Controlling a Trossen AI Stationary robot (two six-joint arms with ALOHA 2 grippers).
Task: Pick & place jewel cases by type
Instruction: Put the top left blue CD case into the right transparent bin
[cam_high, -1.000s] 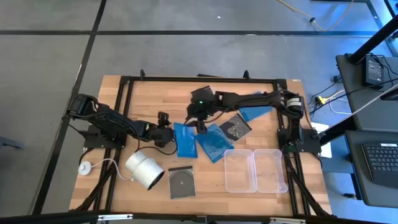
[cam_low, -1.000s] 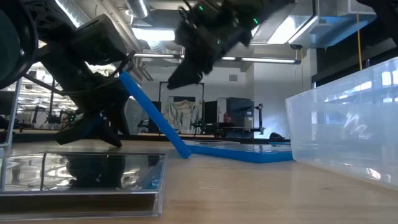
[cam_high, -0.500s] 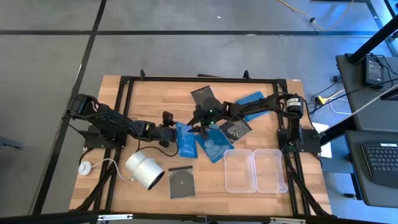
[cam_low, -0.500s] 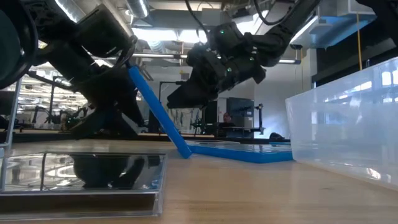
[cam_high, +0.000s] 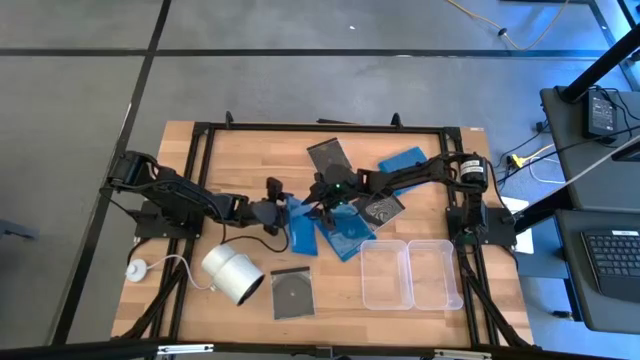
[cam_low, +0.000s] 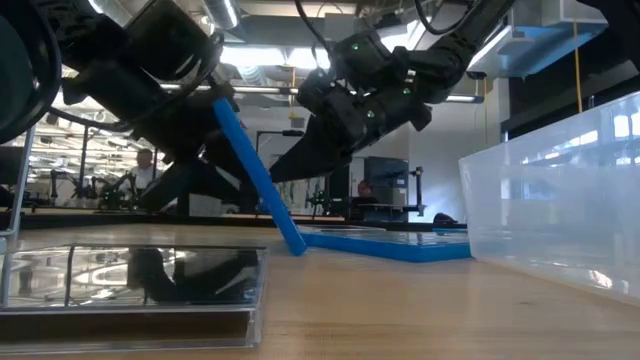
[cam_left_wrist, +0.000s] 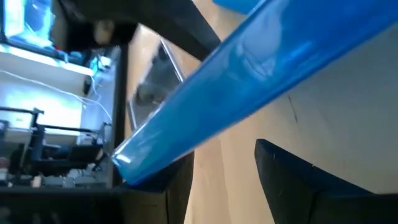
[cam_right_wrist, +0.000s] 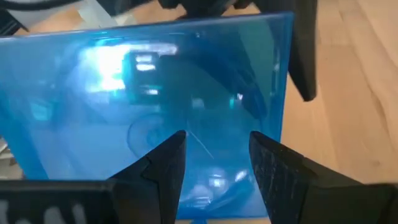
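Note:
A bright blue jewel case (cam_high: 298, 232) stands tilted between both grippers. Its right edge (cam_low: 295, 243) rests on the table beside a second blue case (cam_high: 348, 235) lying flat. A third blue case (cam_high: 405, 160) lies far right. Dark cases with discs lie at the far middle (cam_high: 328, 155), the centre right (cam_high: 380, 205) and the near side (cam_high: 291, 293). My left gripper (cam_high: 280, 208) is open at the tilted case's raised left edge. My right gripper (cam_high: 327, 203) is open, its fingers (cam_right_wrist: 273, 168) pointing at the case's upper face (cam_right_wrist: 155, 93). My left gripper comes from the table's left, slanting down, with one finger (cam_left_wrist: 174, 186) under the blue case's raised left edge (cam_left_wrist: 124, 165). The case leans on it, tilted steeply, with its opposite edge on the table. Whether my right gripper (cam_low: 275, 178) touches the case's face, I cannot tell.
A white cylinder (cam_high: 233, 272) lies near left with a cord beside it. Two clear rectangular trays (cam_high: 385, 273) (cam_high: 435, 272) stand near right; one tray wall (cam_low: 560, 200) fills the low view's right. A black frame (cam_high: 320, 127) borders the table.
My right gripper has come down from the far middle toward the tilted blue case, uncovering the far dark case. My left gripper has moved toward the table's right, and the case has tipped steeper: its left edge has risen, while its right edge stayed on the table.

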